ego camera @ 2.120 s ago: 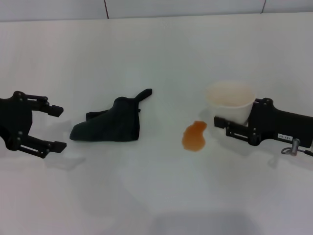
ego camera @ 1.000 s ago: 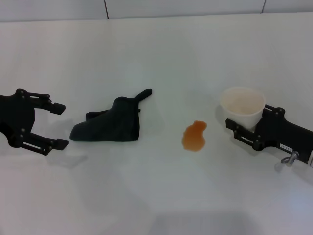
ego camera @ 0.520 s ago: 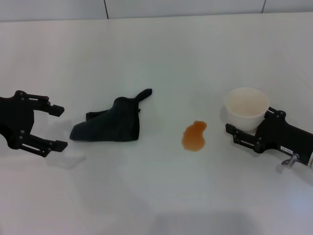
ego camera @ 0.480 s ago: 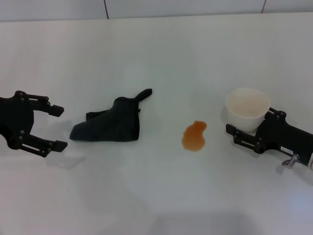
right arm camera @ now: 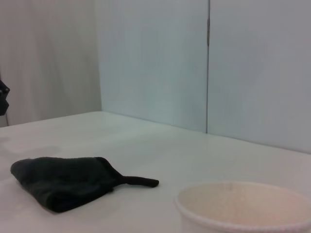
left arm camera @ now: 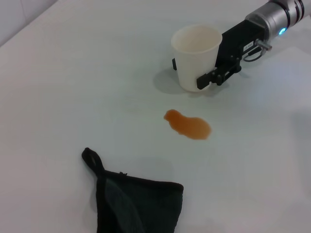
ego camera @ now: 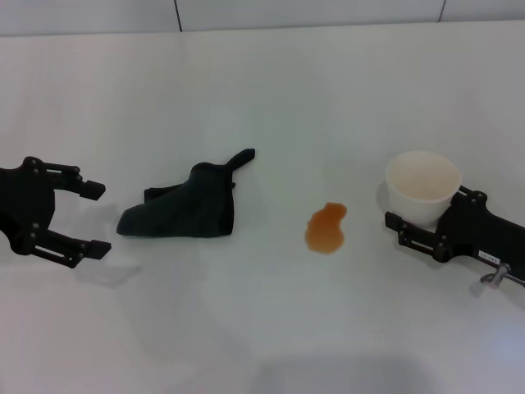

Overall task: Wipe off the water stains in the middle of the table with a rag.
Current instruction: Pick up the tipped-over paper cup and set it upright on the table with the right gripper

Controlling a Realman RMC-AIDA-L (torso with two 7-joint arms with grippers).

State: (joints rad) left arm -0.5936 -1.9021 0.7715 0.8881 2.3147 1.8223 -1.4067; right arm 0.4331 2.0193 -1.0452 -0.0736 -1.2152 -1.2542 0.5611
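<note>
In the head view, the orange-brown water stains are lying as one small puddle near the middle of the white table. A dark rag is sitting crumpled toward the left edge from the puddle, well apart from it, with a thin tail pointing to the far edge. The left gripper is hovering near the left edge just beside the rag, its two fingers spread wide with nothing between them. Toward the right edge, the right gripper is letting go of a white paper cup, which is standing upright near the puddle without touching it.

In the left wrist view, the rag is lying closest, with the water stains beyond it on the bare table. Farther off, the cup is standing upright with the right gripper opening its fingers around the cup's sides.

In the right wrist view, the rim of the cup is filling the near corner, and the rag is resting across the table with its tail stretching toward the cup. A pale wall is rising behind the far edge.
</note>
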